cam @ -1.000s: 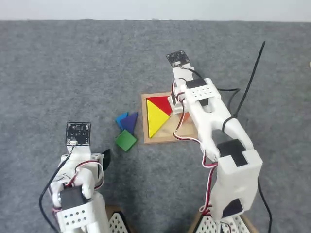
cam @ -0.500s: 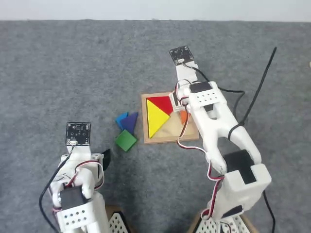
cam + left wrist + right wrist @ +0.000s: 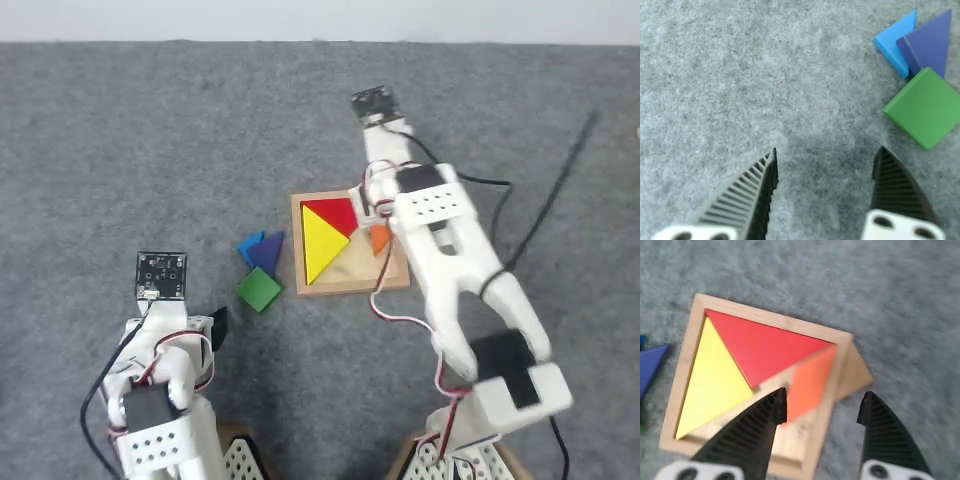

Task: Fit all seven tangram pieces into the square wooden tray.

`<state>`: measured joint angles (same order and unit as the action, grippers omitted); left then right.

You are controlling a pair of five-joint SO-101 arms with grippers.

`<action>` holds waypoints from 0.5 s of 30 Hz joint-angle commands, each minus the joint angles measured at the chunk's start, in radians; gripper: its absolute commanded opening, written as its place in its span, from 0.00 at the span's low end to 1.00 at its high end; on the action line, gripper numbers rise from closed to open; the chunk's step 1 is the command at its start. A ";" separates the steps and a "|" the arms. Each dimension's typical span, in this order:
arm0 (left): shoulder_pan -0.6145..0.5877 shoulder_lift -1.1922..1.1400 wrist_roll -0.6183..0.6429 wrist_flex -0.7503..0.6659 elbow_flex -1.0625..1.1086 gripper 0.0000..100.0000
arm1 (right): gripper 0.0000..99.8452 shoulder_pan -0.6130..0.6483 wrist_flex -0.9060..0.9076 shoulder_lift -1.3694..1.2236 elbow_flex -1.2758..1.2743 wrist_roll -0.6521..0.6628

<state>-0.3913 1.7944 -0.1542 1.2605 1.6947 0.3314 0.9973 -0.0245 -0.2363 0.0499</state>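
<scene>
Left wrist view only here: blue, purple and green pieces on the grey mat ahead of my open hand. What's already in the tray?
Observer: The wooden tray holds a red triangle and a yellow triangle, edge to edge.
Operator: Anything else in it?
Observer: An orange piece beside the red triangle, by the rim; I cannot tell whether it lies flat.
Operator: Where's the other arm?
Observer: The right hand hangs open over that orange piece.
</scene>
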 commanded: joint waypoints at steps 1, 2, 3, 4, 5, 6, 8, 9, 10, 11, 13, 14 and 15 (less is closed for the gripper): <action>0.000 0.021 0.005 0.003 -0.012 0.30 | 0.23 -0.087 0.061 0.143 -0.020 -0.009; 0.000 0.021 0.005 0.003 -0.012 0.30 | 0.23 -0.110 0.064 0.170 -0.044 -0.009; 0.000 0.021 0.005 0.003 -0.012 0.30 | 0.23 -0.130 0.064 0.199 -0.078 -0.009; 0.000 0.021 0.005 0.003 -0.012 0.30 | 0.23 -0.150 0.059 0.226 -0.118 -0.008; 0.000 0.021 0.005 0.003 -0.012 0.30 | 0.23 -0.168 0.045 0.255 -0.164 -0.006; 0.000 0.021 0.005 0.003 -0.012 0.30 | 0.23 -0.186 0.028 0.286 -0.212 -0.005; 0.000 0.021 0.005 0.003 -0.012 0.30 | 0.23 -0.216 -0.010 0.352 -0.313 0.025; 0.000 0.021 0.005 0.003 -0.012 0.30 | 0.23 -0.229 -0.021 0.386 -0.358 0.044; 0.000 0.021 0.005 0.003 -0.012 0.30 | 0.23 -0.249 -0.028 0.423 -0.407 0.061; 0.000 0.021 0.005 0.003 -0.012 0.30 | 0.23 -0.272 -0.031 0.456 -0.453 0.075; 0.018 0.021 0.005 0.003 -0.012 0.30 | 0.23 -0.331 -0.031 0.515 -0.545 0.115; 0.044 0.021 0.005 0.003 -0.012 0.30 | 0.23 -0.363 -0.035 0.542 -0.594 0.138; 0.071 0.021 0.005 0.003 -0.012 0.30 | 0.23 -0.394 -0.045 0.567 -0.638 0.163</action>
<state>-0.3759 1.7944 -0.1542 1.2605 1.6947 0.0199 0.9835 0.4358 -0.7871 0.1496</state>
